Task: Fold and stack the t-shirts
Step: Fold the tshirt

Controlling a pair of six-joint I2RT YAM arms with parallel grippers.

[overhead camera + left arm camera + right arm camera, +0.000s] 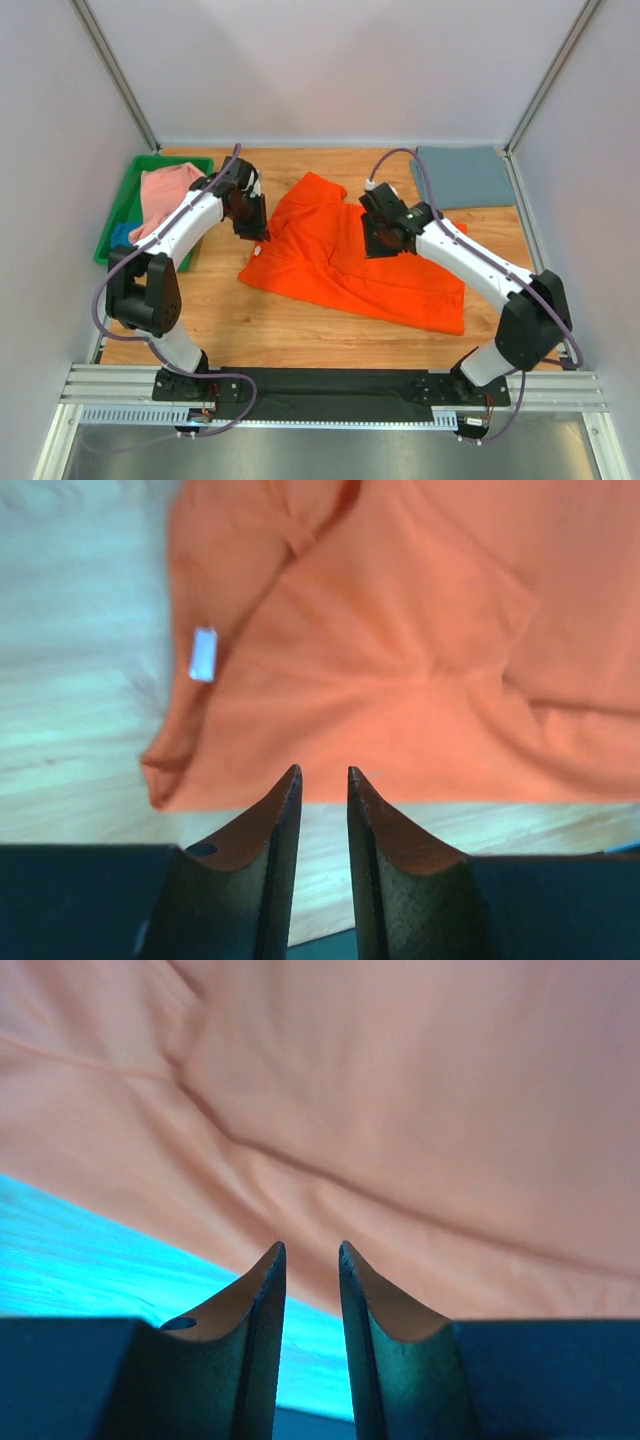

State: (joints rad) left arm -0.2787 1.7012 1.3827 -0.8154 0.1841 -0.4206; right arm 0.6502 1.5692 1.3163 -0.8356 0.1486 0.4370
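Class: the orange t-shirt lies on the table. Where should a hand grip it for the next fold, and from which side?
Grip the orange shirt at its near-left corner, where the edge lies thin with bare table beside it. Bring the left hand down from above on that side; the flat middle likely offers nothing to pinch.

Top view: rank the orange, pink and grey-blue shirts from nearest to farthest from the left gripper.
1. Orange t-shirt, at the left gripper tips, mid-table.
2. Pink t-shirt, in the green tray on the left.
3. Grey-blue t-shirt, far right corner.
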